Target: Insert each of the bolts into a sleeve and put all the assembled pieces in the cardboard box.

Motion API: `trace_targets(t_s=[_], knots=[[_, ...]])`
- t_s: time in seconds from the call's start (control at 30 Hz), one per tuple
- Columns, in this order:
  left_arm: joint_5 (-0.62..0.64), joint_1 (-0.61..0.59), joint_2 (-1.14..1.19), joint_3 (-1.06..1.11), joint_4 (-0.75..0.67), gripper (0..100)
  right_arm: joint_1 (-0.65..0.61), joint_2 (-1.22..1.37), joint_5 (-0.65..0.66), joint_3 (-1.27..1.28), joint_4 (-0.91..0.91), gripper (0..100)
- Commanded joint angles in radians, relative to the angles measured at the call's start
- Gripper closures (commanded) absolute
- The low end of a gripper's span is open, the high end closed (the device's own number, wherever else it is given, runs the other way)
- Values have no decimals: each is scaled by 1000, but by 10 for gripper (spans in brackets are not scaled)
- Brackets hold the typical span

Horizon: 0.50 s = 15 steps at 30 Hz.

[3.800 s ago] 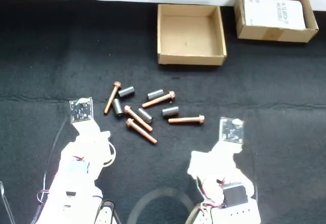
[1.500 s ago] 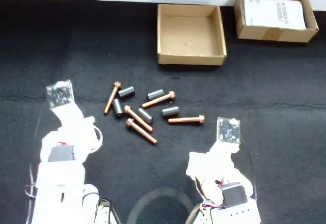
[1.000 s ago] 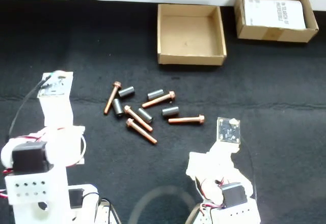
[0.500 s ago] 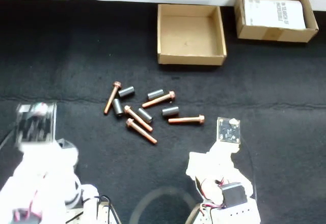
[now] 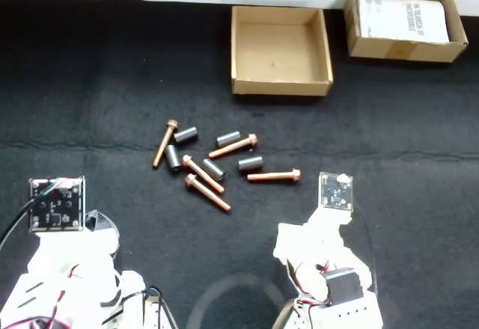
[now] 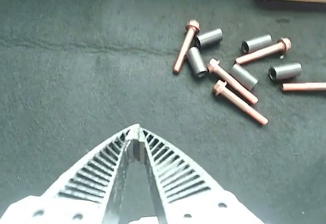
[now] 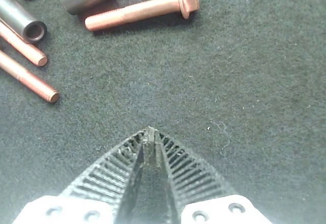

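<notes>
Table cover: a black felt-like cloth [image 5: 90,82] is spread across the whole table.
Left arm: a white plastic left arm [image 5: 71,265] sits at the near left corner, well apart from the loose parts.
Right arm: a white plastic right arm [image 5: 323,258] sits at the near edge, right of centre, near the closest bolt.
Target box: an open, shallow brown cardboard box [image 5: 281,87] stands at the far side, past the parts and well apart from them.
Other box: a smaller brown second cardboard box [image 5: 400,51] with a white printed sheet in it stands just to the right of the first.
Left gripper: the ribbed white left gripper [image 6: 135,132] has its fingers closed tip to tip, gripping nothing, above bare cloth.
Right gripper: the ribbed dark grey right gripper [image 7: 149,132] is likewise closed tip to tip, with nothing in it, near a flange-headed bolt.
Bolts: five copper-coloured bolts [image 5: 274,175] lie scattered flat on the cloth at mid-table.
Sleeves: five short dark grey metal sleeves [image 5: 250,164] lie on their sides among the bolts, some just beside one, each with its bore open.
</notes>
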Motion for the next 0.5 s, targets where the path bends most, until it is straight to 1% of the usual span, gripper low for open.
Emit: trace_targets(t_s=[0.0, 0.13, 0.2, 0.33, 0.43, 0.47], knots=[[0, -8, -4, 44, -48, 990, -5, -12, 0, 134, -131, 990], [0, -8, -4, 111, -63, 990, -1, -12, 0, 108, -403, 990], [0, -8, -4, 140, -64, 990, -1, -12, 0, 59, -486, 990], [0, -4, -2, 193, -75, 987, -7, -12, 0, -91, -503, 990], [-2, -2, -4, 255, -153, 987, -7, -2, 3, -197, -499, 990], [-2, -2, -2, 286, -184, 987, -7, -1, 23, -228, -498, 990]])
